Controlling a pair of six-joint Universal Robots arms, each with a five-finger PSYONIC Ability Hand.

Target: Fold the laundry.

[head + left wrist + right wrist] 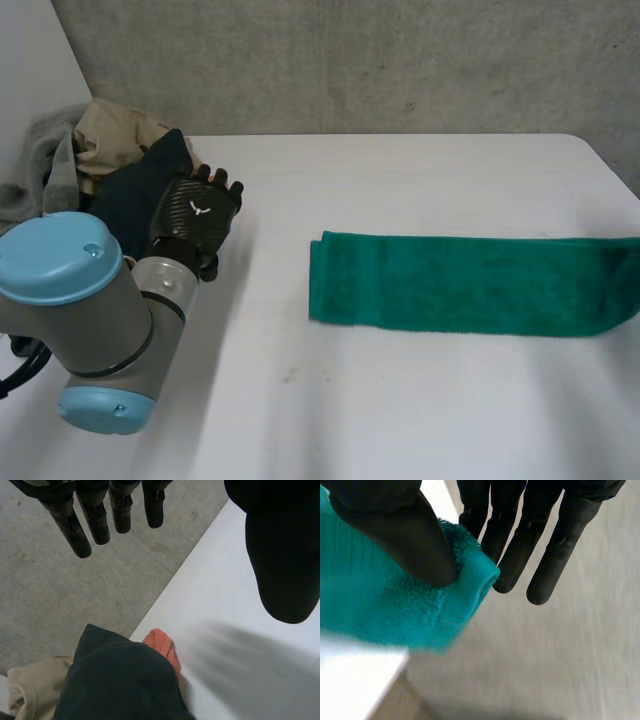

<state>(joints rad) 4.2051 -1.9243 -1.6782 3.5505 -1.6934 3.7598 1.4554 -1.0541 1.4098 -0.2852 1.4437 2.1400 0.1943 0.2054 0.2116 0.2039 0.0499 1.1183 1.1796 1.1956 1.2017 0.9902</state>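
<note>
A green towel (470,283), folded into a long strip, lies across the right half of the white table (400,410) and runs to its right edge. My right hand (400,535) is shut on one end of the green towel (395,610), thumb pressing the plush cloth against the fingers, at the table's edge. My left hand (197,212) hovers open at the left, beside the laundry pile. In the left wrist view its fingers (67,522) are straight and clear of the dark garment (120,685), touching nothing.
A laundry pile sits at the table's far left corner: a dark blue garment (135,195), a beige one (115,135) and a grey one (45,160). An orange cloth (162,647) peeks from under the dark garment. A concrete wall stands behind the table.
</note>
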